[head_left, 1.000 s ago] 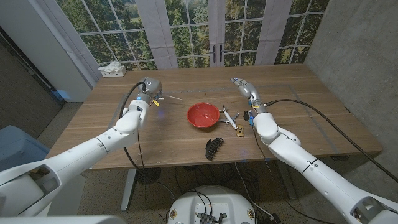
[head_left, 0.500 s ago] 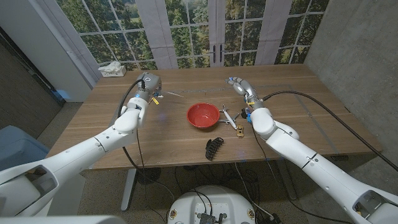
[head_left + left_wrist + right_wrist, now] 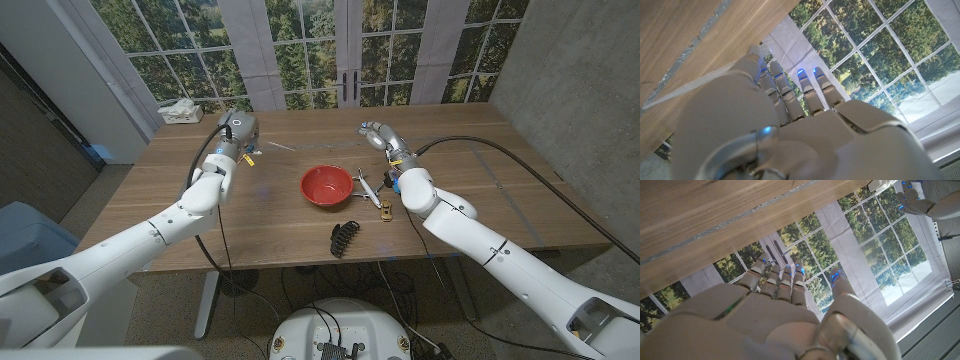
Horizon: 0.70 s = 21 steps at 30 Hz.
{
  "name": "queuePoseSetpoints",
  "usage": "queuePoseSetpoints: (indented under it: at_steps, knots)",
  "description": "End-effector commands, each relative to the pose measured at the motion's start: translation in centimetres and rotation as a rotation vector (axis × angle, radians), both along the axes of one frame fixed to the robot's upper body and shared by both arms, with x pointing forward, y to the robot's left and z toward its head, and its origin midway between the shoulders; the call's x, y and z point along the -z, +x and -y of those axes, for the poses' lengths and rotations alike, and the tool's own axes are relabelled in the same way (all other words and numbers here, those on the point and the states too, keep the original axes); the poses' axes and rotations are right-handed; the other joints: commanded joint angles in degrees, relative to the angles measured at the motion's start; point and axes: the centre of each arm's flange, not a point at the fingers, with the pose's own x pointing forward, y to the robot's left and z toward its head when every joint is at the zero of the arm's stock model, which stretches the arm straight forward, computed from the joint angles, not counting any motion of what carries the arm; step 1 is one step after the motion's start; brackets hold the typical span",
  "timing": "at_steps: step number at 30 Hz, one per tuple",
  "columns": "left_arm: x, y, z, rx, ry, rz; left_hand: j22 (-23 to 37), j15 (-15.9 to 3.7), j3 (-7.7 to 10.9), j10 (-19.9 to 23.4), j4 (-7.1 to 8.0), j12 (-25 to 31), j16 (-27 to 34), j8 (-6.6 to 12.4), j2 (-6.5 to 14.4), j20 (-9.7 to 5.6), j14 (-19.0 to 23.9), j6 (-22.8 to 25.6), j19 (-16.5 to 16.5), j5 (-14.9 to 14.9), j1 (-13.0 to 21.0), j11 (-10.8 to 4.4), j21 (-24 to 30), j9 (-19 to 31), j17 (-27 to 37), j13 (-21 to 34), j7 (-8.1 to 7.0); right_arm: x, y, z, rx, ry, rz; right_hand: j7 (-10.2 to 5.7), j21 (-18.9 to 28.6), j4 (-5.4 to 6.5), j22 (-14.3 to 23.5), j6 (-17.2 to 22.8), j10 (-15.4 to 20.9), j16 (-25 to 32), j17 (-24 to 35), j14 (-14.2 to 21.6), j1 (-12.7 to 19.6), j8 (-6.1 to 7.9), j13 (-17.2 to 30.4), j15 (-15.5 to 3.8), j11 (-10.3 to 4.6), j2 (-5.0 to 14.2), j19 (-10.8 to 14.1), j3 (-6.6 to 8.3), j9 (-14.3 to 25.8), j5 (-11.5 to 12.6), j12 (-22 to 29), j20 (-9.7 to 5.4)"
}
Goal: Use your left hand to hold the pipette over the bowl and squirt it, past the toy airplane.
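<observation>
Left robot hand point(image 3: 240, 128) pinching pipette point(image 3: 276, 147), well left of bowl point(image 3: 326, 185), right robot hand point(image 3: 377, 134) empty, fingers apart

Rectangular brown wooden table point(image 3: 150, 195) with visible plank grain, standing on a pale metal leg point(image 3: 204, 300) at 7 o'clock. Along the 12 o'clock side, a hanging backdrop printed with tall white-framed gridded windows point(image 3: 300, 50), two dark handles at the centre and green trees; even daylight (no direct sun patches on the tabletop). Plain grey concrete-look wall point(image 3: 570, 90) at 3 o'clock. Pale wall panel point(image 3: 60, 70) at 10 o'clock. Beige speckled floor point(image 3: 260, 315) beneath. White crumpled cloth-like object point(image 3: 180, 110) near the 11 o'clock corner.
</observation>
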Motion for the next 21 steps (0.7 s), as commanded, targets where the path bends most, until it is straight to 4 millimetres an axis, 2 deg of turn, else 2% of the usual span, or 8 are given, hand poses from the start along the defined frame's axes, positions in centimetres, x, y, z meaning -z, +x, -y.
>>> queuePoseSetpoints:
  at_steps: [1,21]
  knots:
    - [-1.1,-0.9,0.6,0.000,0.052,0.039,0.1,-9.78,-0.49,0.7,0.02,0.1,0.0,0.59,0.6,-0.05,0.5,0.3,0.4,0.5,0.2,-0.09,0.0,0.7,0.2,0.1,-0.36,-0.5,-0.5,-0.9,0.021,-0.063,0.011,-0.24,0.5,0.02,0.1,0.5,0.4,0.4,0.2,0.3,0.6,0.02,0.2,-0.37,0.13,0.17,0.6,0.36,0.3,0.2,0.4,-0.13]
    - [-2.8,-2.0,1.7,-0.011,0.149,0.088,0.1,-9.82,-0.90,1.0,0.08,0.0,-0.1,0.82,0.8,-0.27,0.5,0.6,0.5,0.5,0.3,-0.12,-0.1,0.7,0.2,0.2,-0.64,-1.1,0.0,-2.9,0.006,-0.139,0.023,-1.11,0.6,0.02,0.2,0.5,0.4,0.4,0.5,0.0,2.3,-0.25,0.3,-1.22,-0.67,0.39,1.2,0.89,0.3,0.3,0.2,-0.75]
